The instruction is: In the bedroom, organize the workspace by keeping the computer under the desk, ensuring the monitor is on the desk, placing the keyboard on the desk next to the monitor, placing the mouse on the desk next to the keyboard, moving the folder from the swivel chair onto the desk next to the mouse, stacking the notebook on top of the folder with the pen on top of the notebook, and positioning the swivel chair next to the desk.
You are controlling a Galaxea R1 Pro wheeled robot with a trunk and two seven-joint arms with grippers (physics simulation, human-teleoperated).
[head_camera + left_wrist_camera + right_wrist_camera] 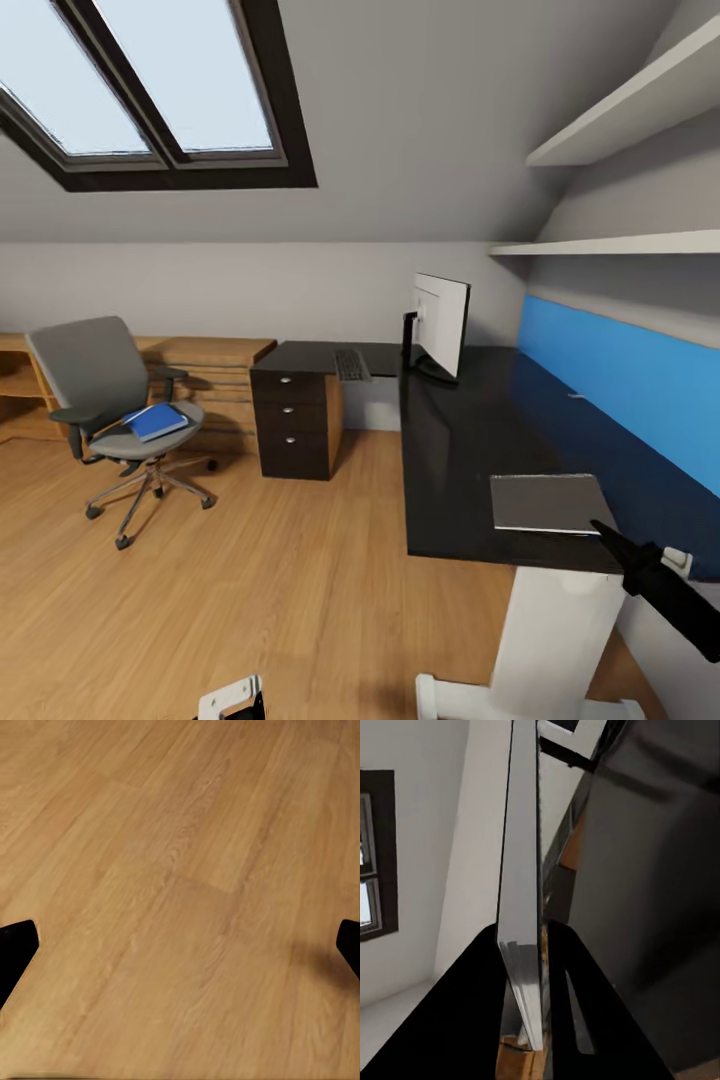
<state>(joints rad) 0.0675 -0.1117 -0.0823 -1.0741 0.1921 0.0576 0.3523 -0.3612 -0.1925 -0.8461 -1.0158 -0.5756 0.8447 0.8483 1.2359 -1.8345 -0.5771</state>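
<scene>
Notebook, grey and flat, is in the air just above the near end of the desk, and we are holding it: in the right wrist view our right gripper is pinching its edge, one finger on each face. In the head view that gripper is reaching in at the desk's near right corner, touching the notebook's near right corner. Our left gripper is hanging with its fingers spread wide over bare floor, gripping nothing.

Farther along the desk, the monitor is standing upright near the inner corner of the L, so that part looks done. Past it, the keyboard is lying on the desk's left wing, just beside the monitor, which seems settled too.

Off to the left, well apart from the desk, the chair is standing on the floor with the blue folder on its seat. We judge most of the work is waiting: moving the folder to the desk, stacking notebook and pen, bringing the chair alongside. We cannot make out mouse, pen or computer.
</scene>
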